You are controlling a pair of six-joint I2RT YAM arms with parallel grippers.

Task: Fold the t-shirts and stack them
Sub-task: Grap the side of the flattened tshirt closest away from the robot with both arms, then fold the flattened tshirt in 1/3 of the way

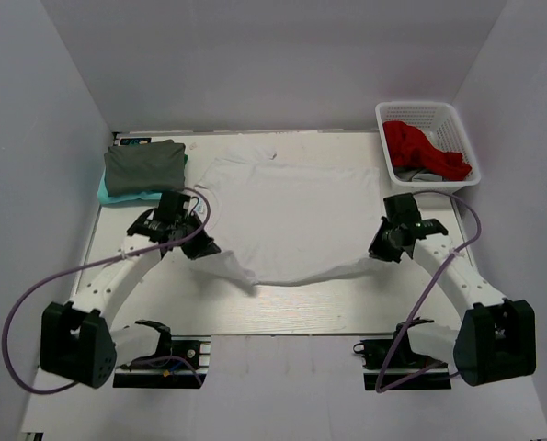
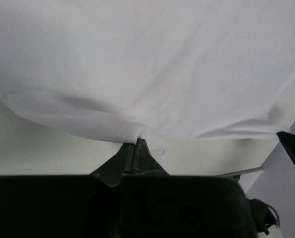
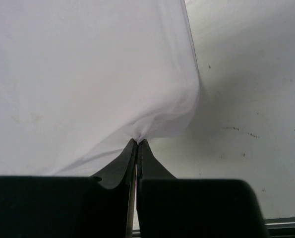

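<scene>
In the top view, the white t-shirt (image 1: 291, 216) is seen spread flat over the middle of the table (image 1: 291, 308), its cloth plain and lightly creased. Its near edge is drawn out toward both sides, and a small bunched fold is seen near the left corner. That left corner is pinched by the left gripper (image 1: 204, 248), and the right corner by the right gripper (image 1: 376, 253). At the far left corner of the table, a folded dark grey t-shirt (image 1: 144, 165) is stacked on a folded teal t-shirt (image 1: 108, 193), of which only an edge is shown. At the far right corner, a white basket (image 1: 415, 105) is set, with a red cloth (image 1: 420, 147) heaped in it. The pale table is enclosed by plain white walls (image 1: 282, 64) on three sides.

In the left wrist view, the left gripper (image 2: 137, 144) is shown with its jaws pressed together on a tuck of the white t-shirt (image 2: 147, 64), which fills the upper picture in smooth folds.

In the right wrist view, the right gripper (image 3: 137, 141) is likewise clamped tight on the hem of the white t-shirt (image 3: 88, 74). Beside it, the table (image 3: 246, 114) is marked by small dark specks.
</scene>
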